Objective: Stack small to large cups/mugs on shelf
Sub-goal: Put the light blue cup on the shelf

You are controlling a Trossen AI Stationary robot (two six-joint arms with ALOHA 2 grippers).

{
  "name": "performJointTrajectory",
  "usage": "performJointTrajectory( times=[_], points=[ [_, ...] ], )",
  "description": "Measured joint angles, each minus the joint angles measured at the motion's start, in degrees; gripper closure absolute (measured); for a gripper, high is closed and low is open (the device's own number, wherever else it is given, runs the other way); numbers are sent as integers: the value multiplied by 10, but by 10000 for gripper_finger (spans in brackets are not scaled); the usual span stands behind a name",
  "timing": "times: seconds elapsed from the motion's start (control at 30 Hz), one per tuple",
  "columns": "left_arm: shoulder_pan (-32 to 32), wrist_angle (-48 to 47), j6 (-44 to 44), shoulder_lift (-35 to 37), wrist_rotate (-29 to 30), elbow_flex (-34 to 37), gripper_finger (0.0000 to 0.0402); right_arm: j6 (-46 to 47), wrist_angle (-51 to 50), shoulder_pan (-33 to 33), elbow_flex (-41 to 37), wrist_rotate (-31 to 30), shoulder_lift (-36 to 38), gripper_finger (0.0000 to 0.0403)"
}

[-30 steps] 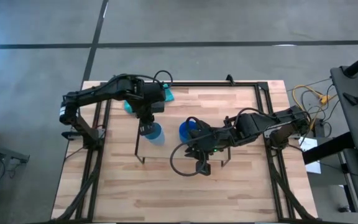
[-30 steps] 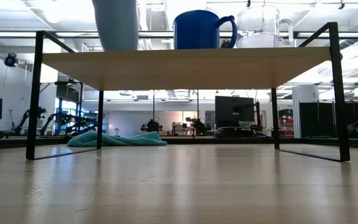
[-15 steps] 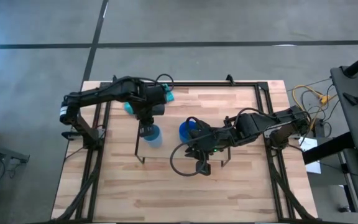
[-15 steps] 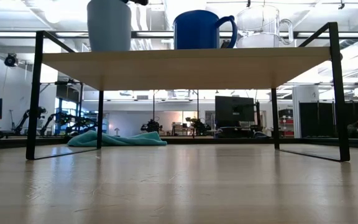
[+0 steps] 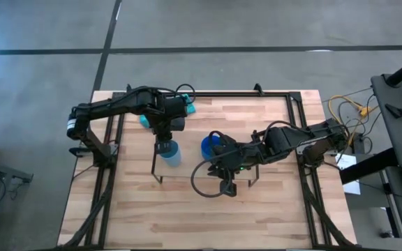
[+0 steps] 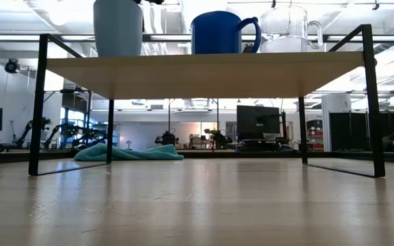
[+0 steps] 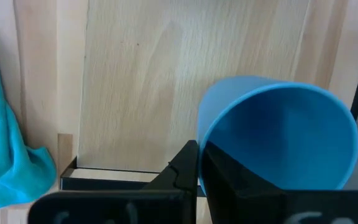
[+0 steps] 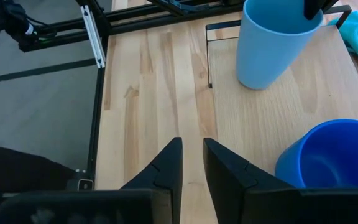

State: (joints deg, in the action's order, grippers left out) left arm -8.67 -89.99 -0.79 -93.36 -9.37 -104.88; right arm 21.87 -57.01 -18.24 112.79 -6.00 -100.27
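Note:
The light-blue cup [image 6: 118, 27] stands upright at the left end of the shelf [image 6: 204, 68]. The dark-blue mug [image 6: 224, 33] stands mid-board, and the clear glass cup [image 6: 289, 31] is at the right end. My left gripper [image 5: 165, 136] is above the light-blue cup [image 5: 170, 151], shut on it. My right gripper [image 5: 227, 188] hangs shut over the shelf's near side, beside the mug [image 5: 211, 146], touching nothing. In the high view the right arm hides the glass cup. My left gripper pinches the light-blue cup's rim [image 7: 207, 134], one finger [image 7: 182, 168] outside the wall and the other inside. It comes from above, pointing down. The cup is upright, and its base meets the shelf board in the low view.
A teal cloth [image 5: 189, 108] lies on the table behind the shelf, under the left arm. The shelf's black wire legs [image 8: 210, 56] stand on the table. Bare wooden table [image 5: 187, 216] lies on the near side. Black frame rails [image 5: 110, 181] run along both sides.
My left gripper shifted slightly toward the table's left edge, still shut on the light-blue cup. The cup went from tilted to upright, and now stands at the shelf's left end. The right arm kept still.

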Motion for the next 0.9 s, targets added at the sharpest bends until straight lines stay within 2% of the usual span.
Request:
performJointTrajectory(
  times=[0.7, 0.9],
  points=[
    [0, 0, 4, 1, 2, -1, 401, 0, 0, 0, 0, 0, 0, 344],
    [0, 0, 5, 2, 3, -1, 372, 0, 0, 0, 0, 0, 0, 344]
  ],
)
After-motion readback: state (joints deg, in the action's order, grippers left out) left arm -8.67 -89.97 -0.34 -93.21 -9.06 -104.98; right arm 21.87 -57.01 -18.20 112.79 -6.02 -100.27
